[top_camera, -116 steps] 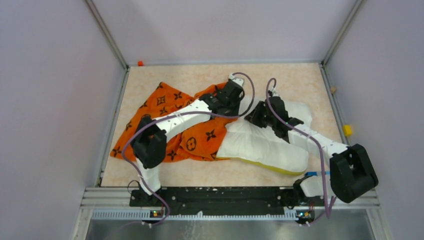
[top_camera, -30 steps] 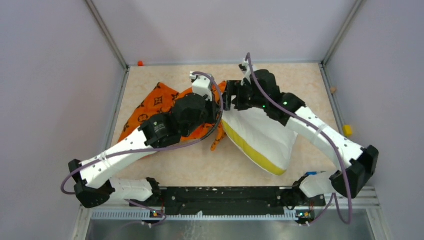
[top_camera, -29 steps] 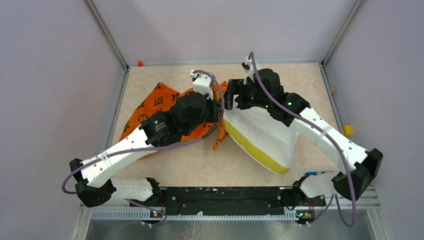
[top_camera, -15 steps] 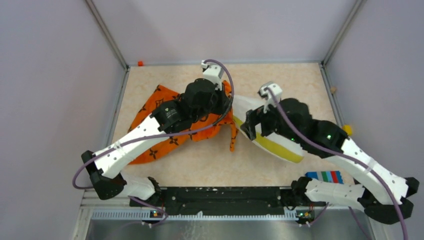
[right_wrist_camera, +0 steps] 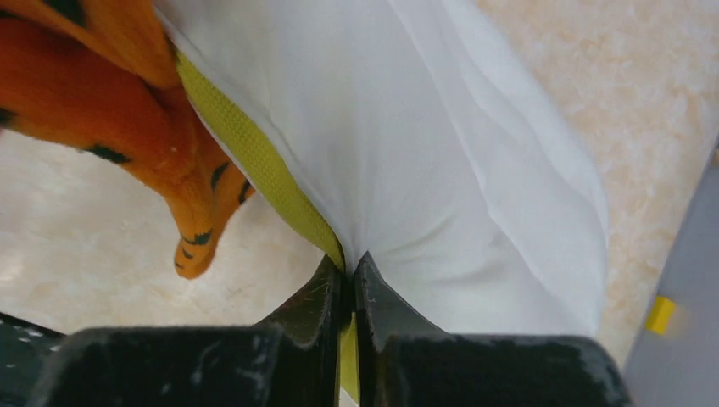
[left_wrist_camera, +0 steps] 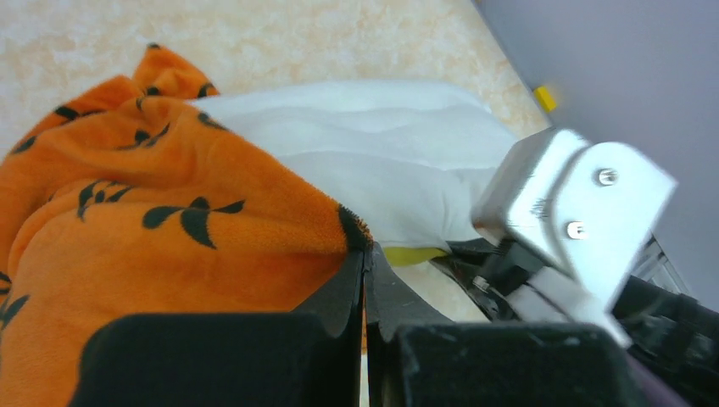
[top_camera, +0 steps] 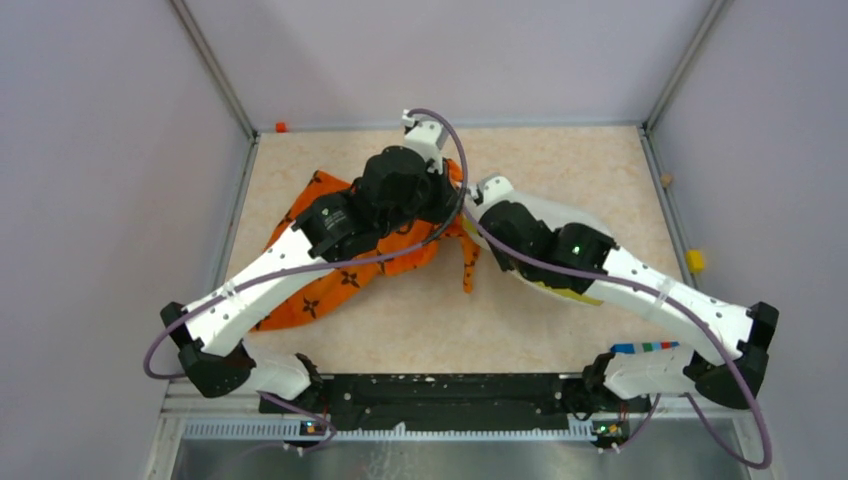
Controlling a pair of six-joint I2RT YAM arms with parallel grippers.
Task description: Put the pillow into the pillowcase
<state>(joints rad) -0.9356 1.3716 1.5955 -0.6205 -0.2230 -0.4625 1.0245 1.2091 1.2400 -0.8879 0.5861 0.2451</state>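
I hold the left gripper (left_wrist_camera: 365,254) pinched on the pillowcase (left_wrist_camera: 169,237) hem, and the right gripper (right_wrist_camera: 348,267) clamps the pillow (right_wrist_camera: 441,170) trim just rightward.

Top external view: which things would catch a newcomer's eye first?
The bright orange fabric pillowcase with black motifs lies crumpled left of centre, its edge pinched in the shut left gripper. Right beside it, the soft white pillow with yellow trim is held at that trim by the shut right gripper.
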